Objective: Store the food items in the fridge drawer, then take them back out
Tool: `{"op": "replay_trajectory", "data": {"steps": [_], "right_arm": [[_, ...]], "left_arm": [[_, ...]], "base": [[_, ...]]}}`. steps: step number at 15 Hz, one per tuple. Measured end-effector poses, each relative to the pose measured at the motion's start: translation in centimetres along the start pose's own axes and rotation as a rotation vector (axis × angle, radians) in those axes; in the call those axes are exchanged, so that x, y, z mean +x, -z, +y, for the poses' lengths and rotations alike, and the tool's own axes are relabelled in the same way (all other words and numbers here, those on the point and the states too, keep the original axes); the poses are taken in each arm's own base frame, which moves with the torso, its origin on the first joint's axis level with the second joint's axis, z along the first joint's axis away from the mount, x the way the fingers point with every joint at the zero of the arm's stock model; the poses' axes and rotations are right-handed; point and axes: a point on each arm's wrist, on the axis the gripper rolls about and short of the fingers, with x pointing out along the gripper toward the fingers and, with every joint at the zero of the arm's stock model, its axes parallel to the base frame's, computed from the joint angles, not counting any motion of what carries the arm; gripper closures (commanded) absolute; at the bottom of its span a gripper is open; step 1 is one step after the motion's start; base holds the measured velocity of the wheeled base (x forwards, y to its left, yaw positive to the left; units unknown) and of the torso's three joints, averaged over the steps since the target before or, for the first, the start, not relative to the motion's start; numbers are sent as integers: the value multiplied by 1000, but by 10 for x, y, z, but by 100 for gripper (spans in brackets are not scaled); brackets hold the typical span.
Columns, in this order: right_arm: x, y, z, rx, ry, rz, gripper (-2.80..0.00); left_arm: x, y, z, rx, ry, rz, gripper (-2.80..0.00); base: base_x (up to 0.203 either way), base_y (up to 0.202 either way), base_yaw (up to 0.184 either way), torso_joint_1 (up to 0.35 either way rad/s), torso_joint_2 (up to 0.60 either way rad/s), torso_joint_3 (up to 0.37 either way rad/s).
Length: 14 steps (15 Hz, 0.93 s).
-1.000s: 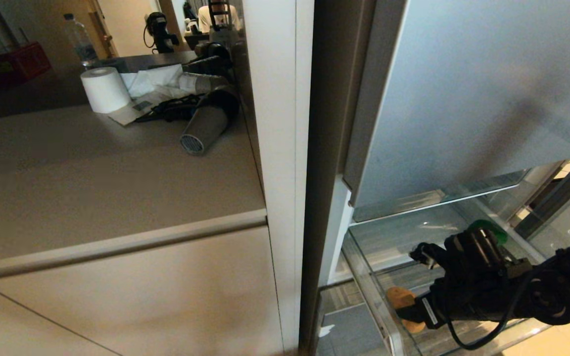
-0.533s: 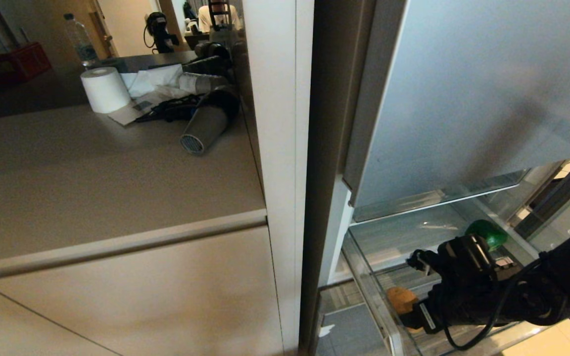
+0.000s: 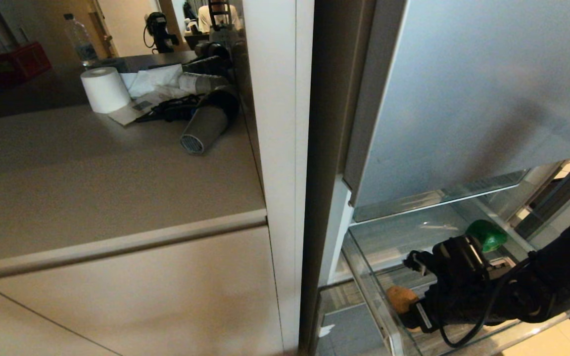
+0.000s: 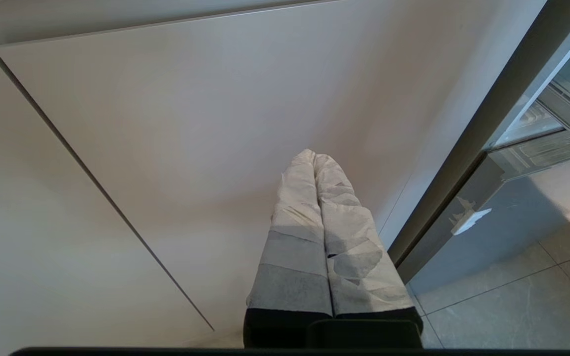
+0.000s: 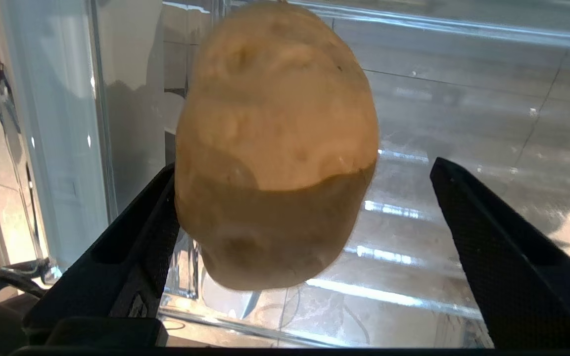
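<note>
Inside fridge drawer (image 3: pixel 364 277): potato (image 5: pixel 275 143) between spread right gripper (image 5: pixel 309 237) fingers; green pepper (image 3: pixel 488 235) farther back.

right gripper (image 5: pixel 305 237): fingers spread | potato (image 5: pixel 275 143): between them, on clear drawer floor (image 5: pixel 463 123)

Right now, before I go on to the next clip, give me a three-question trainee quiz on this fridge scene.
1. True or false: the right gripper has its fingers spread apart around the potato.
2. Which food item lies farther back in the fridge drawer? A) green pepper B) potato C) bread roll
3. Fill in: the left gripper hangs in front of a beige ____, fingers pressed together.

Key: 1 true, with a clear gap on one side of the potato. 2 A. 3 cabinet door.
</note>
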Motion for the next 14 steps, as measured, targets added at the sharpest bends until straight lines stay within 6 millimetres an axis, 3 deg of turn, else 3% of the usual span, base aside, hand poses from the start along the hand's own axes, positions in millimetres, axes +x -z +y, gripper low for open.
{"op": "replay_trajectory", "data": {"steps": [14], "right_arm": [[8,-7,4,-28,39,-18,-280]], "left_arm": [[0,0,0,0,0,0,0]], "base": [[0,0,0,0,0,0]]}}
